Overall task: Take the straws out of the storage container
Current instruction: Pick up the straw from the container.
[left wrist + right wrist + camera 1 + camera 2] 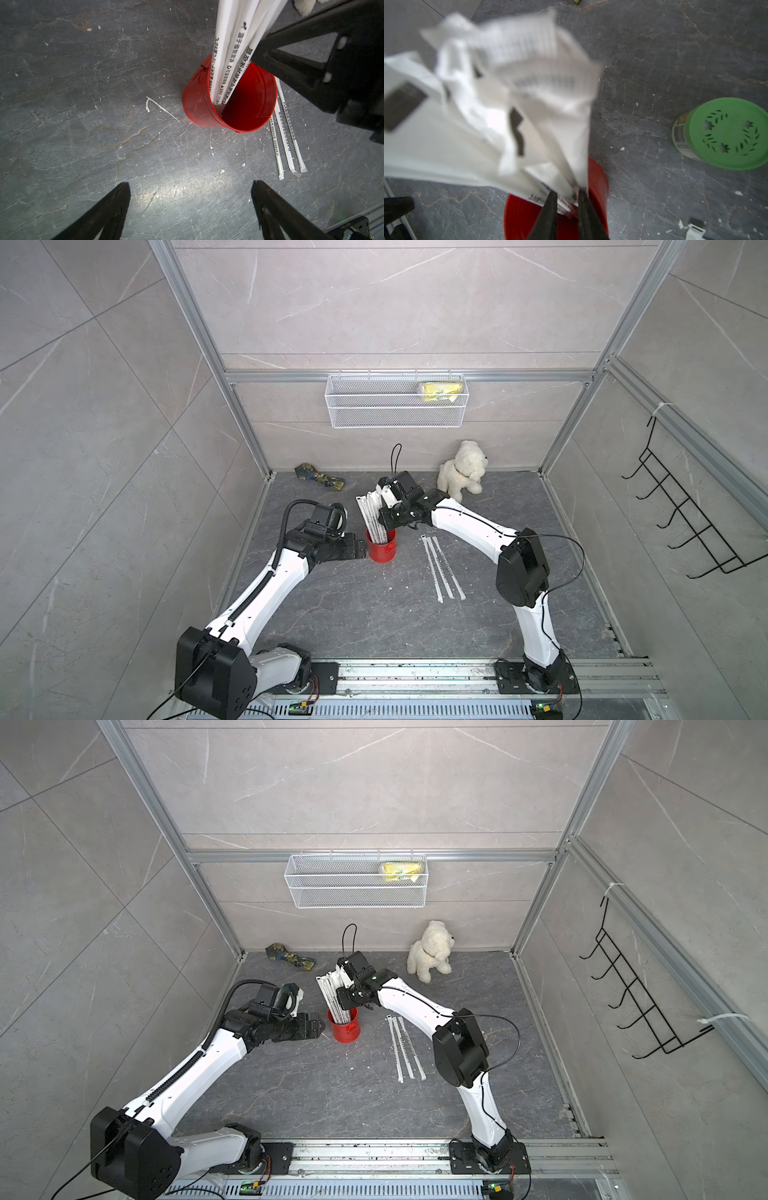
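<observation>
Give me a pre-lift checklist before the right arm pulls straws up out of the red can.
1. The right pincer shut on the straws: not ok; it is still part open.
2. Number of straws to be gripped: cannot tell.
3. The red can upright: ok.
4. The left pincer bracing the can: not ok; it is open and the can is not between its fingers.
5. The three loose straws lie flat, apart from the can: ok.

Three wrapped straws [442,568] lie loose beside one red can [381,558], which holds a bundle [372,516] too tightly packed to count. Also pictured: one plush dog [461,472], one wire mesh basket [374,416] with one yellow packet [440,390], one green-lidded jar [724,133], one patterned cloth [318,479] and one black hook rack [681,502].
</observation>
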`<state>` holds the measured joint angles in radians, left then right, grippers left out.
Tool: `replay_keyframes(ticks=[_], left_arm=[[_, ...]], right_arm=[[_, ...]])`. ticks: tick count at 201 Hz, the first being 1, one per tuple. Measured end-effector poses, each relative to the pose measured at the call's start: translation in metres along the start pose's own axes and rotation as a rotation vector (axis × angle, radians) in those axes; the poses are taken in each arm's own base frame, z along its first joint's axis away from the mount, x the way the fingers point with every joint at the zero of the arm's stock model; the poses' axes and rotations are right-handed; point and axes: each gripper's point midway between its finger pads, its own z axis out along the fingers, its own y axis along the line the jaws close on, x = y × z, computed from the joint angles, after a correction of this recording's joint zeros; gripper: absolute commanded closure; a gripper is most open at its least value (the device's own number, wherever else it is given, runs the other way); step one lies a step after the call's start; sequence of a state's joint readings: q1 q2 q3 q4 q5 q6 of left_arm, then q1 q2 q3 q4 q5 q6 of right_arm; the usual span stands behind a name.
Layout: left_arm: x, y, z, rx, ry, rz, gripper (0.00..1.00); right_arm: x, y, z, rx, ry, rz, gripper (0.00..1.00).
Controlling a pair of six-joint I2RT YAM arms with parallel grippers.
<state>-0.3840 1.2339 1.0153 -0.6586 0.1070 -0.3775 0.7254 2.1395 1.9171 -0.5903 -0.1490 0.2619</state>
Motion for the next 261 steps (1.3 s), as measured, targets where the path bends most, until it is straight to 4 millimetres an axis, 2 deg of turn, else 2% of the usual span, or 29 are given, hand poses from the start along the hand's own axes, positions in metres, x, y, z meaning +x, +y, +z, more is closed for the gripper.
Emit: replay_keyframes(ticks=[96, 154, 201, 261], left_arm=[[0.000, 0.000, 0.000, 0.000, 0.000, 0.001, 0.04], [0.000, -0.001, 0.000, 0.001, 0.001, 0.003, 0.04], [0.000, -0.001, 0.000, 0.001, 0.001, 0.003, 0.04], [0.000, -0.001, 0.000, 0.001, 0.001, 0.003, 0.04]], right_arm=[[0.003, -0.001, 0.005, 0.004, 0.018, -0.001, 0.88], [0.003, -0.002, 0.005, 0.008, 0.017, -0.001, 0.89], [0.011, -0.006, 0.009, 0.019, 0.031, 0.001, 0.89], [0.016, -0.010, -0.002, 0.040, 0.025, -0.007, 0.89]])
